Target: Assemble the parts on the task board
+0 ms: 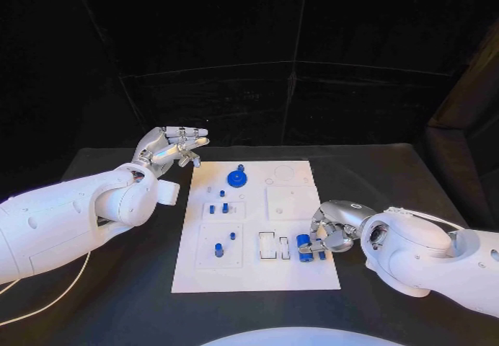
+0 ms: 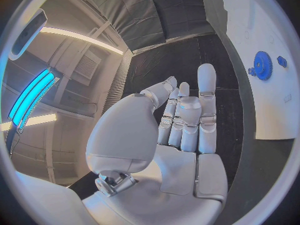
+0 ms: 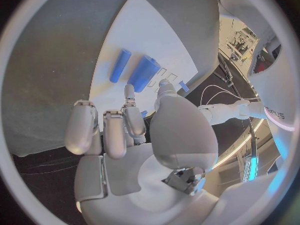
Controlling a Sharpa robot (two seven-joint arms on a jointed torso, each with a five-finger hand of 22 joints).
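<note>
The white task board (image 1: 260,277) lies mid-table. A blue gear (image 1: 238,178) stands near its far edge, and it also appears in the left wrist view as the gear (image 2: 262,65) on the board (image 2: 269,105). Several small blue pegs (image 1: 218,249) stand in the board's left blocks. Two blue cylinders (image 1: 303,247) lie at the board's right edge; the right wrist view shows a thin one (image 3: 120,65) beside a thicker one (image 3: 144,73). My right hand (image 1: 334,229) hovers low just right of them, fingers (image 3: 129,92) bent and close to the thicker cylinder, holding nothing. My left hand (image 1: 171,148) is raised off the board's far left corner, fingers straight, empty.
Black table (image 1: 125,303) surrounds the board, with bare room along the front and left. A white cable (image 1: 47,306) trails at the front left. A black curtain closes off the back. Two rectangular slots (image 1: 275,245) sit just left of the cylinders.
</note>
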